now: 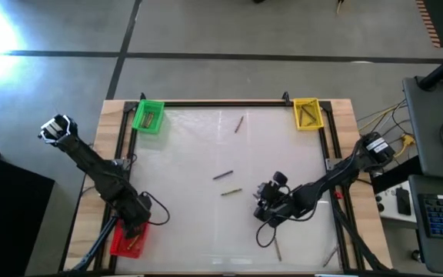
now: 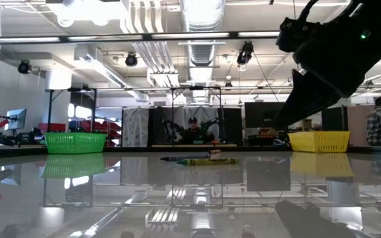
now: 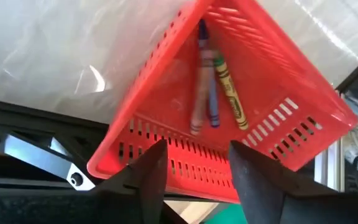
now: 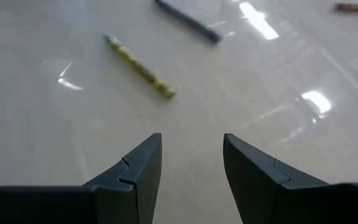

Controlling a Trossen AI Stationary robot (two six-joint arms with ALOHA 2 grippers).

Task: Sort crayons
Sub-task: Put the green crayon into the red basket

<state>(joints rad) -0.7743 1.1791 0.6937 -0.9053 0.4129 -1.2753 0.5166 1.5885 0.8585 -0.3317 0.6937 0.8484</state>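
- You find the left gripper (image 1: 133,223) at the near-left corner of the counter (image 1: 191,154), directly above the red bin (image 1: 126,245). Its fingers (image 3: 151,171) stand apart and hold nothing.
- You see three crayons in the red bin (left wrist view): a blue crayon (image 3: 210,93), a pale crayon (image 3: 199,93) and an olive-green crayon (image 3: 230,96), lying side by side.
- You find the right gripper (image 1: 266,201) near the counter's middle, toward the right. Its fingers (image 4: 138,168) are spread and empty.
- The yellow-green crayon (image 4: 139,66) lies on the counter ahead of the right gripper, with a grey-blue crayon (image 4: 187,20) just beyond it; the two do not touch.
- In the high view, a brownish crayon (image 1: 238,124) lies farther back, between the green bin (image 1: 148,117) and the yellow bin (image 1: 307,113).
- Another loose crayon (image 1: 278,248) lies near the front edge.
- Both far bins hold crayons (count not discernible).
- In the low view, people (image 2: 192,129) are visible in the room behind the counter.
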